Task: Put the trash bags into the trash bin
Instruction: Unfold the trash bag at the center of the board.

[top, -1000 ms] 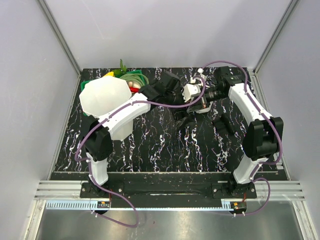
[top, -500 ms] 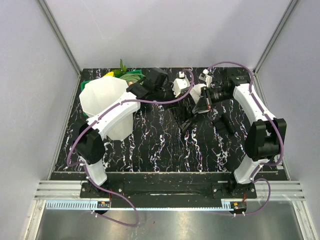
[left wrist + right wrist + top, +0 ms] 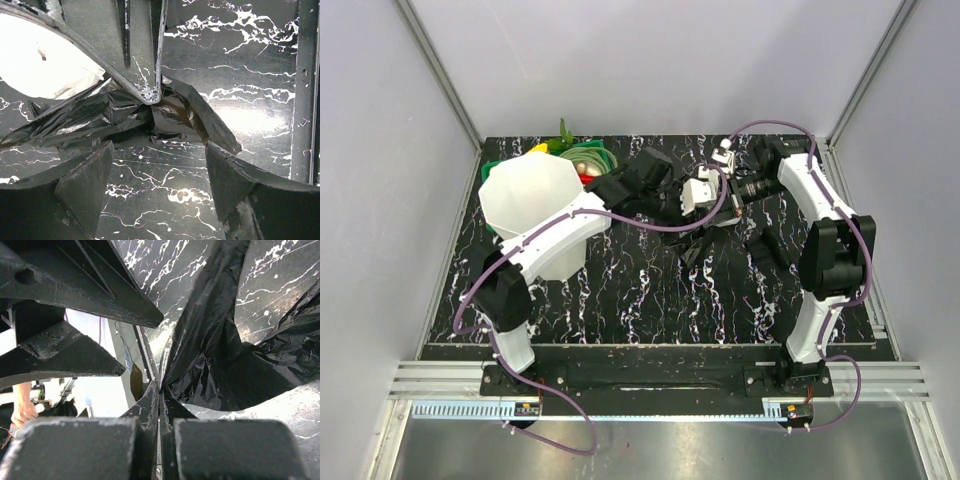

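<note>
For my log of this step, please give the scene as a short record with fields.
left hand: open, facing the trash bag
right hand: shut on the trash bag
trash bag: crumpled, outside the trash bin, to its right
trash bin: upright, no bag in it
</note>
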